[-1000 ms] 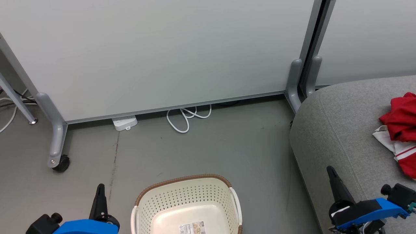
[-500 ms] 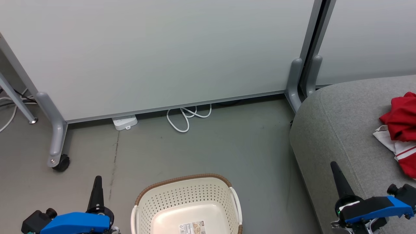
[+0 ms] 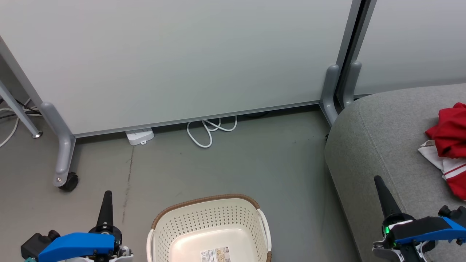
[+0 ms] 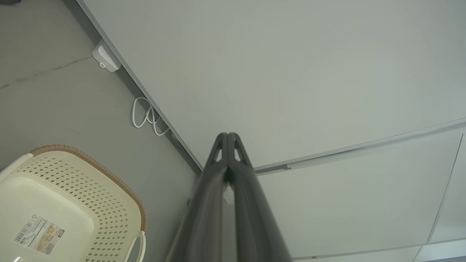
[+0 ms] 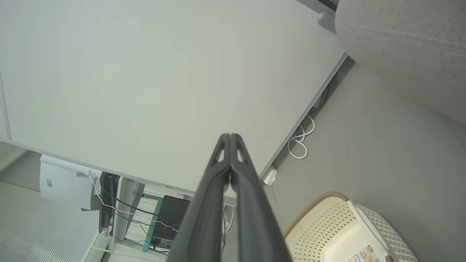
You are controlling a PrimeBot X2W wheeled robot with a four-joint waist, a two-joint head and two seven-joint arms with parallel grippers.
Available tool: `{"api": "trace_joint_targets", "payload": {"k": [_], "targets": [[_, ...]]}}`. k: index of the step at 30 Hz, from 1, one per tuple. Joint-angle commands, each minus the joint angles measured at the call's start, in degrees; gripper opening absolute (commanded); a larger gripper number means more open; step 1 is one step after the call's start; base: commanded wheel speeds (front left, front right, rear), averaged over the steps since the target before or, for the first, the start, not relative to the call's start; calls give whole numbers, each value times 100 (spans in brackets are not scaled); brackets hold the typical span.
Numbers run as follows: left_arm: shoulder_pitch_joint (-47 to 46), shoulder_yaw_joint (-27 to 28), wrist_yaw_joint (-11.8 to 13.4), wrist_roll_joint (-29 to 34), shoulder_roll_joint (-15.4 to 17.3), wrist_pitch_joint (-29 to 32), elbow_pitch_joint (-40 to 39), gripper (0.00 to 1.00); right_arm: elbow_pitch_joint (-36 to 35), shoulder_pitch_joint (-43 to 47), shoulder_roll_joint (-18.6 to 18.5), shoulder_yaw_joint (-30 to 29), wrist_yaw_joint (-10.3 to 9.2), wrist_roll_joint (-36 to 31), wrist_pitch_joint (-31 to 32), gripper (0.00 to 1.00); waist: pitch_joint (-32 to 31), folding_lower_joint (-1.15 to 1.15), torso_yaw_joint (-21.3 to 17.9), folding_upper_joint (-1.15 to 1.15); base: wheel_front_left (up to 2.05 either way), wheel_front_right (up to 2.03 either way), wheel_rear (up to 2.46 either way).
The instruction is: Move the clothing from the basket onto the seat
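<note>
The red clothing lay on the grey sofa at the right. The laundry basket stood on the floor near centre, its labelled bottom bare. The left tool and right tool were each pressed together, gripping nothing.

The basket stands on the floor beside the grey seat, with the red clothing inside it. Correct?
No. The basket stands on the floor beside the seat, but the red clothing lies on the seat; in the head view the basket's visible bottom is bare except a label.
</note>
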Motion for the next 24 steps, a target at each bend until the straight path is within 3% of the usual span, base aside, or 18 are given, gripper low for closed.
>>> {"api": "trace_joint_targets", "payload": {"k": [1,24], "targets": [[-136,45,-11,-138,3,46,-72,0,-56,-109,7,-33,2,181,32,0,2,0,1,0,0,0,0],[-283,169,-14,-1101,-2,324,-156,0,-60,-164,23,-137,3,1310,145,0,21,0,6,0,0,0,0]]}}
